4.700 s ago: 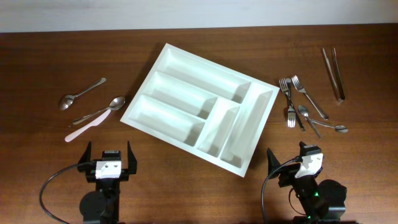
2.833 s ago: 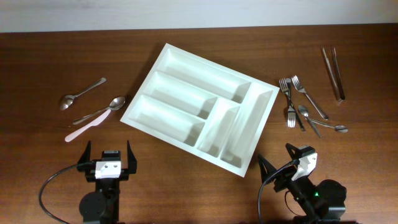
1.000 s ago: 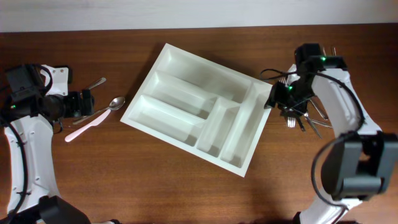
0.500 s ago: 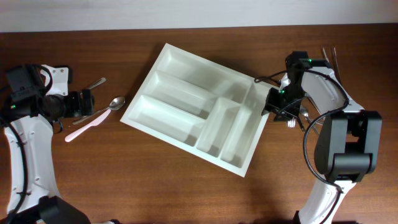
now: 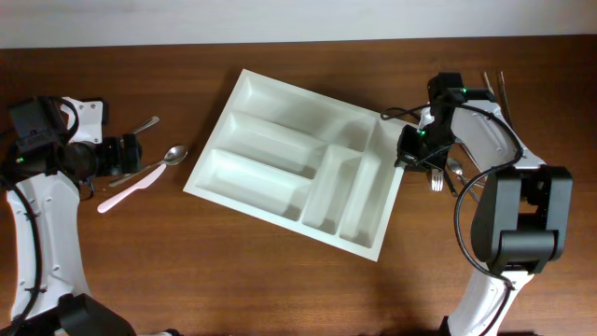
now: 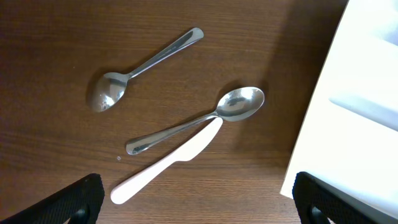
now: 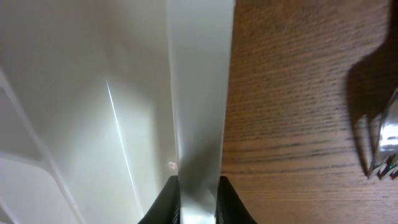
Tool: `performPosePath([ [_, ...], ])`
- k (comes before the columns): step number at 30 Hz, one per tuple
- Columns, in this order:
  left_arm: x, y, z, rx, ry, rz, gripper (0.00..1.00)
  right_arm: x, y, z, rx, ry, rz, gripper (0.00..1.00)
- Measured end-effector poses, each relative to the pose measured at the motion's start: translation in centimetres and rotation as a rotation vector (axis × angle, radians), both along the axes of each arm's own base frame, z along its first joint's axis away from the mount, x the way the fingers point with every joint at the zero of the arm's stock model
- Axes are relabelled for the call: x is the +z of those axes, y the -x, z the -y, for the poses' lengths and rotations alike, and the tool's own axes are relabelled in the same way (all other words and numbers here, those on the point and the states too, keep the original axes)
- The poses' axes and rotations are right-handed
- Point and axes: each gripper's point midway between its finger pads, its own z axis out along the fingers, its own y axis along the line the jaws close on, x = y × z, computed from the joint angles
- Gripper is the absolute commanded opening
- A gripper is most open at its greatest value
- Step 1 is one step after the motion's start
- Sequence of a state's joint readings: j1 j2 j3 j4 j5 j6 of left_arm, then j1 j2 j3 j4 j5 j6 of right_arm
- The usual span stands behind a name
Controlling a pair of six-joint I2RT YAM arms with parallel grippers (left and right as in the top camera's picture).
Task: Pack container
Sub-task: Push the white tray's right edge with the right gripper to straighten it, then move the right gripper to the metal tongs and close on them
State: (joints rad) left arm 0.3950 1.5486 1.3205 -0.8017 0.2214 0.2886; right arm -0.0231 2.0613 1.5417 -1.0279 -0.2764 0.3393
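Note:
The container [image 5: 308,94], a large white tray with several compartments, lies at an angle in the middle of the table. My right gripper [image 5: 408,149] is shut on the rim of its right end; the right wrist view shows both fingers pinching the thin white rim [image 7: 199,93] at the gripper [image 7: 198,186]. Left of the tray, my left gripper [image 5: 131,154] hangs wide open [image 6: 198,196] over two metal spoons [image 6: 146,62] [image 6: 193,121] and a pale plastic knife [image 6: 168,163], touching none of them.
Forks and spoons [image 5: 438,175] lie right of the tray, partly under my right arm. Fork tines [image 7: 385,149] show beside the rim. Metal tongs [image 5: 501,98] lie at the far right. The tray's left edge [image 6: 323,112] is close to the left gripper.
My right gripper has closed on the tray's right rim, and the tray has turned a little on the table. The left arm has moved over the spoons and knife.

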Motion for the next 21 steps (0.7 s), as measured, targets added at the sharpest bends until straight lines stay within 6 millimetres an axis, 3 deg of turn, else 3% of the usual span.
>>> performPosePath([
  [3, 0.0, 0.0, 0.0, 0.000, 0.000, 0.000, 0.99, 0.1, -0.6, 0.3, 0.033, 0.028, 0.033, 0.05],
  [21, 0.0, 0.0, 0.0, 0.000, 0.000, 0.000, 0.99, 0.7, -5.8, 1.9, 0.321, 0.175, 0.309, 0.04],
])
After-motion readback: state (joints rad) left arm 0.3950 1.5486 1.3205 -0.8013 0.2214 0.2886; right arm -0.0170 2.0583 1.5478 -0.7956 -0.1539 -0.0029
